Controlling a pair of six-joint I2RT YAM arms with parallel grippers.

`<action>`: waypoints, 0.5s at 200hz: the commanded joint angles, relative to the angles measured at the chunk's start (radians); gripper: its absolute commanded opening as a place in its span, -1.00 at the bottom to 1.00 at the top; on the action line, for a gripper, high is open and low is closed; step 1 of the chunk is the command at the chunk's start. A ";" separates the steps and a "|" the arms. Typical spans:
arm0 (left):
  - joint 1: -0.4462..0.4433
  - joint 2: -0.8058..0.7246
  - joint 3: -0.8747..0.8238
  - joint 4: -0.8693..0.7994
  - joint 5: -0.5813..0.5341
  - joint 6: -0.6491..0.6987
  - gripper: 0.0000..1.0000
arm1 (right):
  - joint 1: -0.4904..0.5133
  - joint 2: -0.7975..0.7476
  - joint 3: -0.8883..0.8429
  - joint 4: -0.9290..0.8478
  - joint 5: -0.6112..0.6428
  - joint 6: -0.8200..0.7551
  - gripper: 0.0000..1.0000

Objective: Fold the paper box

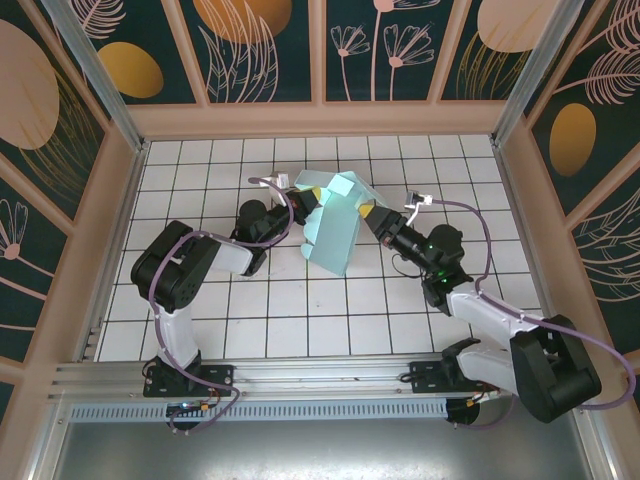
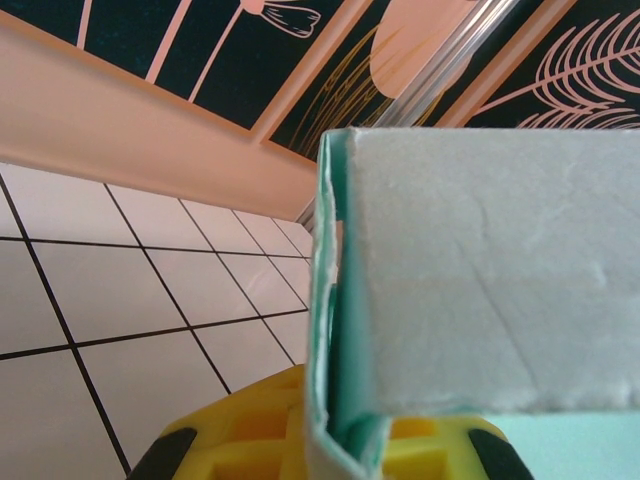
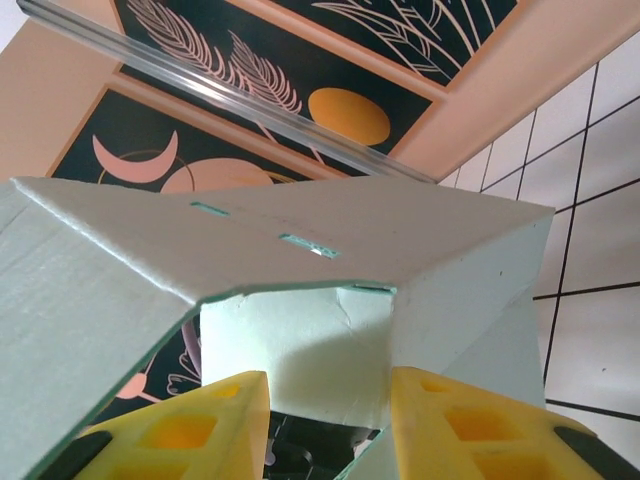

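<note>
Toward the far middle of the white tiled table, I see the paper box, a pale aqua card piece, raised between my two arms. It stands tilted, its creased panels partly folded up, with one long panel sloping down toward the near side. Both arms reach in to it from opposite sides and meet it at its upper end.

On the left side, the left gripper is against the box's upper left edge. From the left wrist camera, its yellow fingers are closed together on a folded edge of the card. The double layer of card runs straight down into the narrow gap between them. A broad pale panel juts out to the right above the fingers. So this hand is pinched firmly on the box.

On the right side, the right gripper comes in at the box's upper right edge. From the right wrist camera, its two yellow fingers stand clearly apart, about a third of the way open. A flat panel of the card sits in the gap between them, and wider folded panels with small slots spread overhead. I cannot tell whether either finger presses on the card.

Around the table stand walls painted with dark leaf and flower patterns.
</note>
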 commanded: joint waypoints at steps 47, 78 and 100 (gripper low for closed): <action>0.000 -0.001 0.001 0.031 0.025 0.014 -1.00 | 0.007 0.042 0.047 -0.018 0.032 0.005 -0.37; -0.001 -0.002 -0.002 0.031 0.026 0.014 -1.00 | 0.009 0.048 0.037 -0.010 0.049 0.012 -0.65; -0.001 -0.001 -0.004 0.027 0.022 0.018 -1.00 | 0.010 0.041 0.035 -0.018 0.046 0.009 -0.95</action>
